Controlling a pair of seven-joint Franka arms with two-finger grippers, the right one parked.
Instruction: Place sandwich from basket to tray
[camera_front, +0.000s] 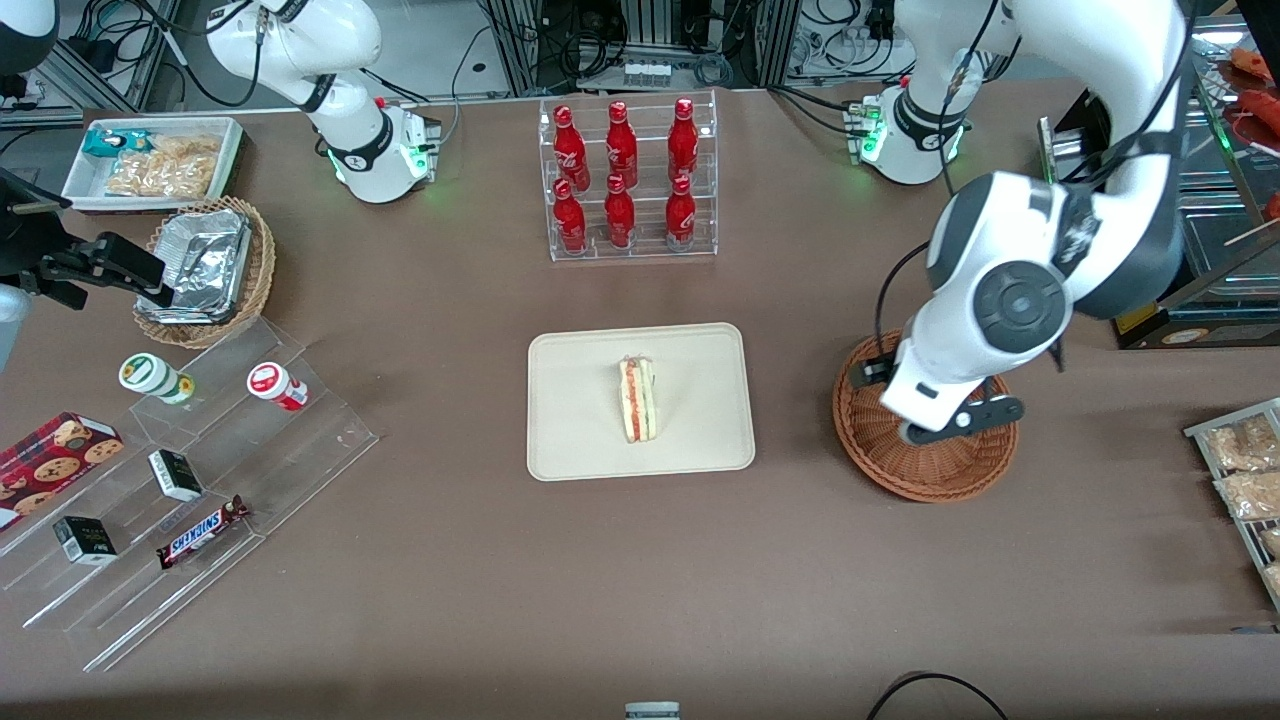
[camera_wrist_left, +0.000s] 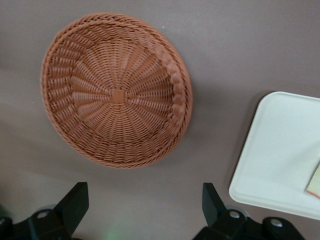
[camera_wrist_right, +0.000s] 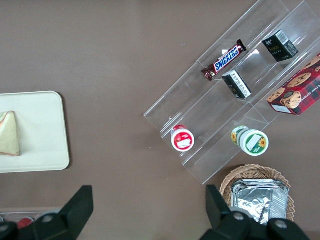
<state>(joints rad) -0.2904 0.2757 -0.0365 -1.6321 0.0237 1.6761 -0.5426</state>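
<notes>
The sandwich (camera_front: 637, 400) lies on the cream tray (camera_front: 580, 440) in the middle of the table, its red and green filling stripe facing up. A corner of the sandwich (camera_wrist_left: 315, 183) and part of the tray (camera_wrist_left: 280, 150) show in the left wrist view. The reddish-brown basket (camera_front: 945, 482) stands beside the tray, toward the working arm's end, and the basket (camera_wrist_left: 117, 95) is empty. My gripper (camera_front: 932, 428) hangs above the basket. The gripper (camera_wrist_left: 143, 202) is open with only bare tabletop between its fingers. The right wrist view also shows the sandwich (camera_wrist_right: 10, 133) on the tray (camera_wrist_right: 40, 130).
A clear rack of red bottles (camera_front: 630, 180) stands farther from the front camera than the tray. Toward the parked arm's end are a tan basket with a foil container (camera_front: 205, 270), clear steps with snacks (camera_front: 200, 470) and a white bin (camera_front: 150, 160). A snack rack (camera_front: 1245, 470) sits at the working arm's end.
</notes>
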